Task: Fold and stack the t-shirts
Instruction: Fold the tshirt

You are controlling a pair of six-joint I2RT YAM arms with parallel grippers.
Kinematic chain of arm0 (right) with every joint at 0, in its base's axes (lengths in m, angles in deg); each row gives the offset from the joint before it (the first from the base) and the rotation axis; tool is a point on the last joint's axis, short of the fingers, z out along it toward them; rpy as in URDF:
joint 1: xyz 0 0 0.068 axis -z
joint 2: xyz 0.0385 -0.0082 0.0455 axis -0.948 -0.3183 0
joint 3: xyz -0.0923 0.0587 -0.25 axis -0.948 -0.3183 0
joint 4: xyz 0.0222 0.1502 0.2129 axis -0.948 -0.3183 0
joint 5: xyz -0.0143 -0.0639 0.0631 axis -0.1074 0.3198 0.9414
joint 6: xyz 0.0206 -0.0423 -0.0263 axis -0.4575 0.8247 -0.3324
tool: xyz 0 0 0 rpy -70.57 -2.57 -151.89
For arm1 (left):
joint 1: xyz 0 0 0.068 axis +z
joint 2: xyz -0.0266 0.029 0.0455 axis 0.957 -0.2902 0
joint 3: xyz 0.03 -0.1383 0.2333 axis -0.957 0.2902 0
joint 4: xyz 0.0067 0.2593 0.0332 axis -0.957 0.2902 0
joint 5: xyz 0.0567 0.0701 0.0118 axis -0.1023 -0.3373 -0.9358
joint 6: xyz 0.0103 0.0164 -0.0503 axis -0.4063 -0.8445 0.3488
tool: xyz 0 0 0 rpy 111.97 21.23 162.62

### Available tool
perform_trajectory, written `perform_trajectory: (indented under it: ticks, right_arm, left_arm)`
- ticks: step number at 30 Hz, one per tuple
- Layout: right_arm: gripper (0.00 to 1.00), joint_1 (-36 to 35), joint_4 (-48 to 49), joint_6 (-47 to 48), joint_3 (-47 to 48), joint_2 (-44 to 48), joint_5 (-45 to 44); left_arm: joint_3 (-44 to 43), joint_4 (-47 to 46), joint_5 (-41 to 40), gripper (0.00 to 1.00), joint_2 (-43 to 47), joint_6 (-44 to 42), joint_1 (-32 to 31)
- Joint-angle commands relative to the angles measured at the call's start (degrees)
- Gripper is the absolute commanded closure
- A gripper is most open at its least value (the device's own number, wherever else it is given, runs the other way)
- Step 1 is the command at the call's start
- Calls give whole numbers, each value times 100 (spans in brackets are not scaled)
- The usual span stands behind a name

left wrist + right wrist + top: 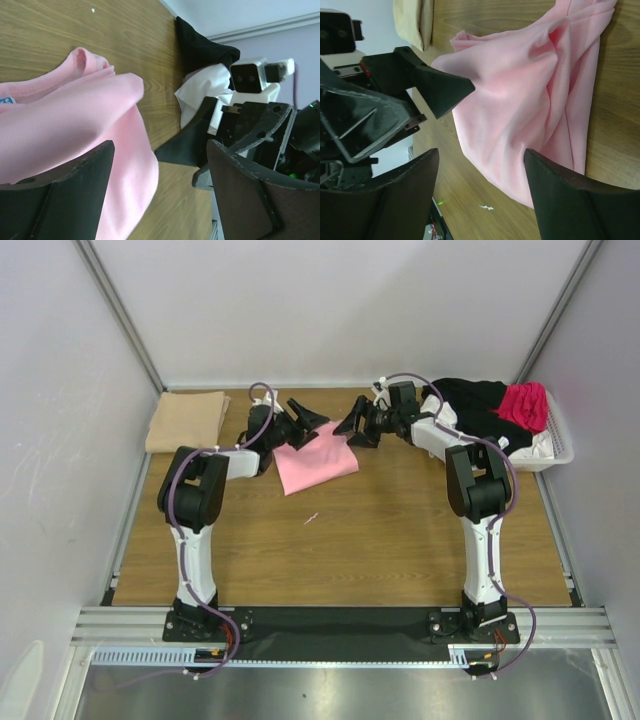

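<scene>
Over pink t-shirt: left jaws spread, right jaws spread, nothing pinched.

A robotics lab test cell is indicated: a wood-grain table is enclosed by plain white panels set in aluminium framing, and the left arm and right arm are bolted to a metal rail along the near edge.

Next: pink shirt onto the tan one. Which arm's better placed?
Left, likely. Left gripper and right gripper both hang open at the far edge of the pink shirt, but the tan shirt lies far left, on the left arm's side; the right would reach across.
</scene>
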Motion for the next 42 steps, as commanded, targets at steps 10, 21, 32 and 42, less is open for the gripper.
perform_trajectory:
  ticks: [10, 21, 32, 42]
  right_arm:
    - [51, -140, -1042, 963, 126, 64, -478]
    - [57, -158, -1921, 1789, 214, 108, -1261]
    - [53, -79, -2265, 1764, 1592, 380, -1263]
    - [50, -78, 187, -27, 1602, -208, -277]
  left_arm:
    - [-956, -407, -164, 21, -808, 321, 7]
    - [-1501, -479, -208, 22, -1494, 532, 192]
    - [-2081, -58, 872, 19, -759, -714, 280]
    - [-844, 2218, 250, 23, 1429, -1797, 429]
